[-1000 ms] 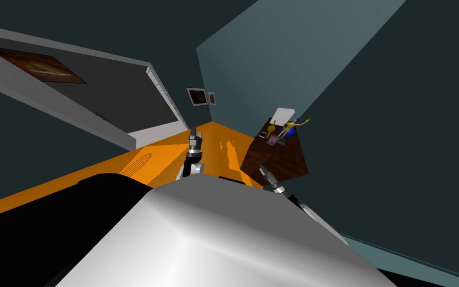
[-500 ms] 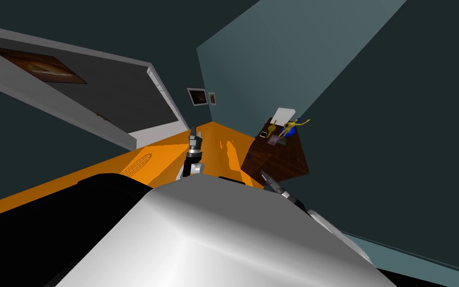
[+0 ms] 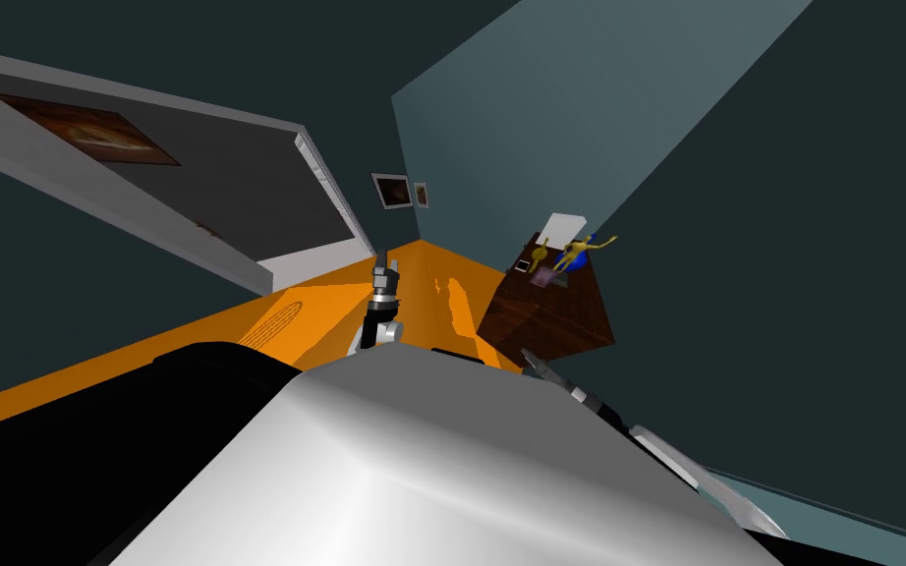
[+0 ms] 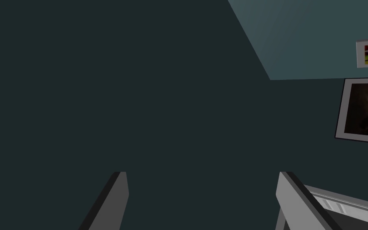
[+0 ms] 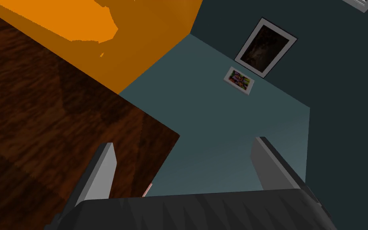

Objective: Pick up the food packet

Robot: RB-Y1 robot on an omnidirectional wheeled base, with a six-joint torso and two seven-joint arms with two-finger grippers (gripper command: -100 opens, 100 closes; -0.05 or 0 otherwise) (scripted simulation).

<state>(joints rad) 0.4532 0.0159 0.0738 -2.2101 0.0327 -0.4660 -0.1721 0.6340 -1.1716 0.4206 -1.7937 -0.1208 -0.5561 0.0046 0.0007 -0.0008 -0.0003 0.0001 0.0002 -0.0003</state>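
Over on the dark wooden cabinet (image 3: pixel 551 316) against the blue-grey wall lies the food packet (image 3: pixel 542 278). It is a small, pale mauve, flat thing on the cabinet top, well apart from both grippers. Around it I count one yellow figure (image 3: pixel 579 246) with arms spread and one second yellow thing (image 3: pixel 537 255). There is also one blue thing (image 3: pixel 573 261) half hidden behind the figure, one small dark square with a white rim (image 3: pixel 522 265), and one white block (image 3: pixel 565 227) at the far edge. All are too small to name surely. The right gripper (image 5: pixel 183 143) hangs released, fingers wide, near the cabinet's closest edge and touching nothing. A thin pinkish sliver (image 5: pixel 149 190) by its dark body is cut off and unclear. The left gripper (image 4: pixel 202 173), raised above the orange floor (image 3: pixel 245 329), is likewise spread and empty.
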